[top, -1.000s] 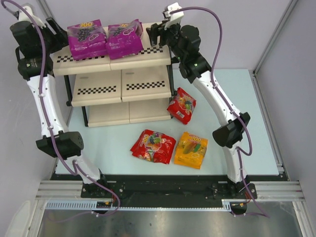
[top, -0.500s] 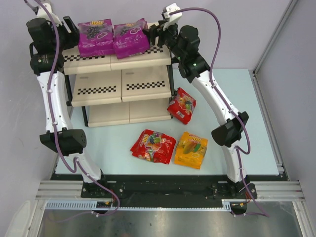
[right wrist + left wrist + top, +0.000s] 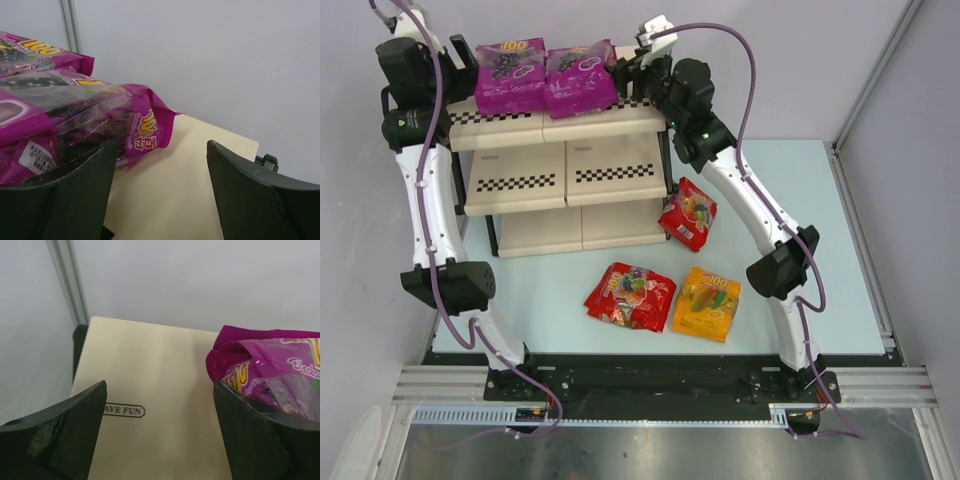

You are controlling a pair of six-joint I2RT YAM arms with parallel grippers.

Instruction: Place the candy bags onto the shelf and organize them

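The pale blue table (image 3: 840, 250) has lots of bare room on its right side. The shelf (image 3: 570, 175) stands at the far left of it, close to the grey wall (image 3: 800, 60). It has three cream boards, the upper two with checkered strips. A small label (image 3: 124, 411) on the top board reads "AVE FUN"; a finger hides its start.

Both arms reach up to the top board, one at each end. The left gripper (image 3: 160, 390) is spread wide and holds nothing. The right gripper (image 3: 161, 147) is spread wide too, with nothing in it.

The left purple bag (image 3: 510, 75) and the right purple bag (image 3: 578, 78) lie side by side on the top board, between the grippers. Both say "100" in yellow.

The far red bag (image 3: 688, 213) lies on the table just beside the shelf's right leg. The near red bag (image 3: 630, 295) and the yellow bag (image 3: 707, 303) lie next to each other near the front, apart from the shelf.
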